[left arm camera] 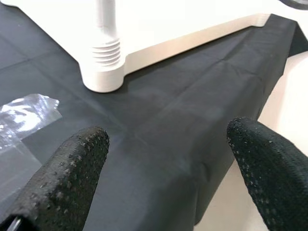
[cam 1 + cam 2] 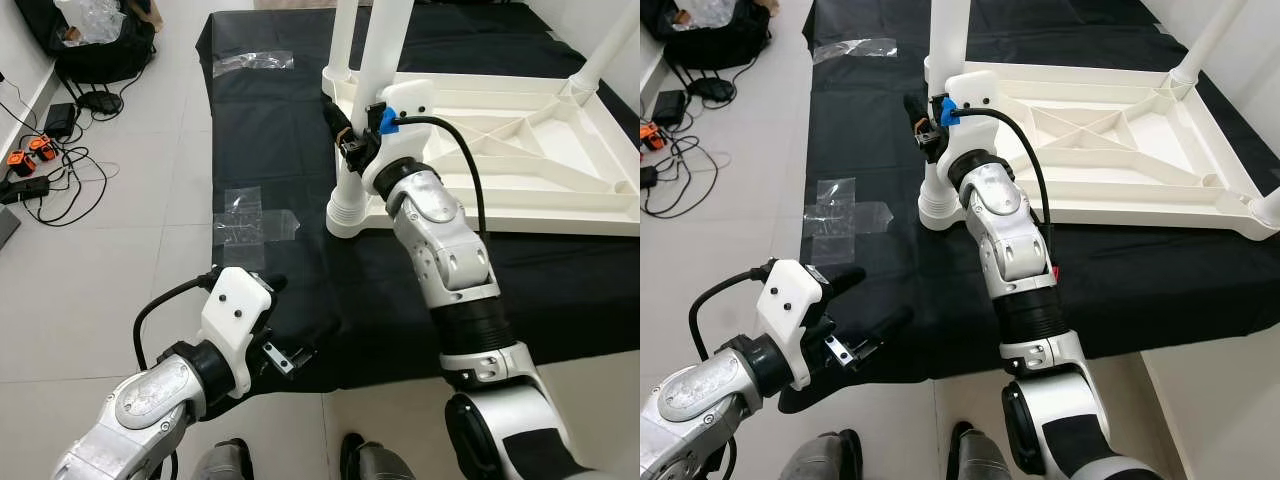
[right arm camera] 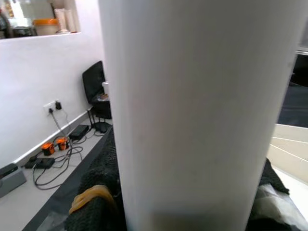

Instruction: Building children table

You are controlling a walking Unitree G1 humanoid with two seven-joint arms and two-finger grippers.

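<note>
No readable text, labels, brands, numbers or signs on anything in view.

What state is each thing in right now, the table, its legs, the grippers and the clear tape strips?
Table top: upside down on black cloth.
Near leg: upright in corner socket.
Right gripper: shut on near leg.
Left gripper: open, empty.
Clear tape strips: flat, stuck to cloth.
</note>
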